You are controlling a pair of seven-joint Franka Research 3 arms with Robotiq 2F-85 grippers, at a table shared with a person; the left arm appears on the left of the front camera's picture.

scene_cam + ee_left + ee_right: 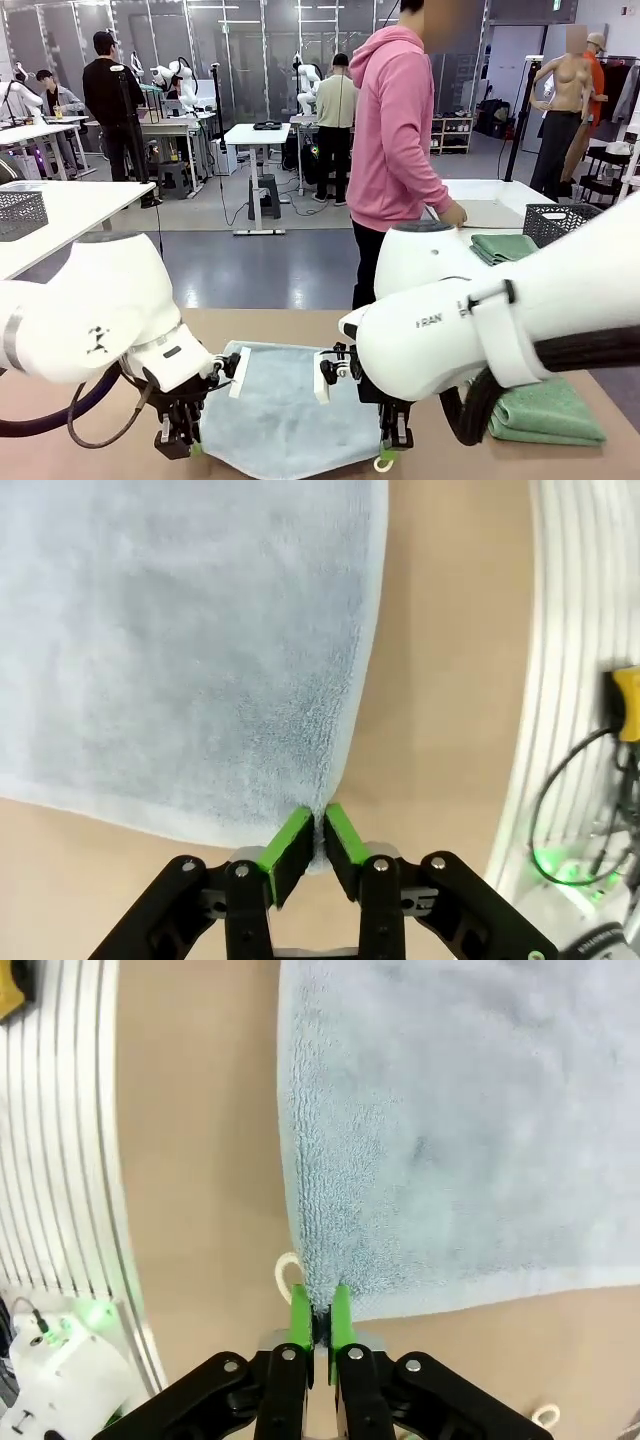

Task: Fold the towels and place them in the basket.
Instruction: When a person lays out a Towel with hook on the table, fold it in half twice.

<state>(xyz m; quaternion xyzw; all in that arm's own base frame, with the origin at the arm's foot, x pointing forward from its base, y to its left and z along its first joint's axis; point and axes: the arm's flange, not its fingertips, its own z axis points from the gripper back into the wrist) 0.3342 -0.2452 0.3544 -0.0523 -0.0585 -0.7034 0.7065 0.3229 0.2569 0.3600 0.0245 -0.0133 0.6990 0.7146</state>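
Observation:
A pale blue-grey towel (290, 415) is spread out between my two arms, its near edge lifted off the tan table. My left gripper (180, 440) is shut on the towel's near left corner; in the left wrist view the green pads (290, 840) pinch the corner of the towel (190, 650). My right gripper (392, 445) is shut on the near right corner, where its pads (300, 1318) clamp the towel's (450, 1130) edge beside a white loop (285, 1272). A mint green towel (548, 412) lies folded at the right. A dark wire basket (560, 222) stands on the far right table.
A person in a pink hoodie (398, 120) stands at the far side, turned toward a white table holding another folded green towel (503, 247). A second wire basket (22, 212) sits on a table at the left. A ribbed white surface (580, 660) runs beside the left gripper.

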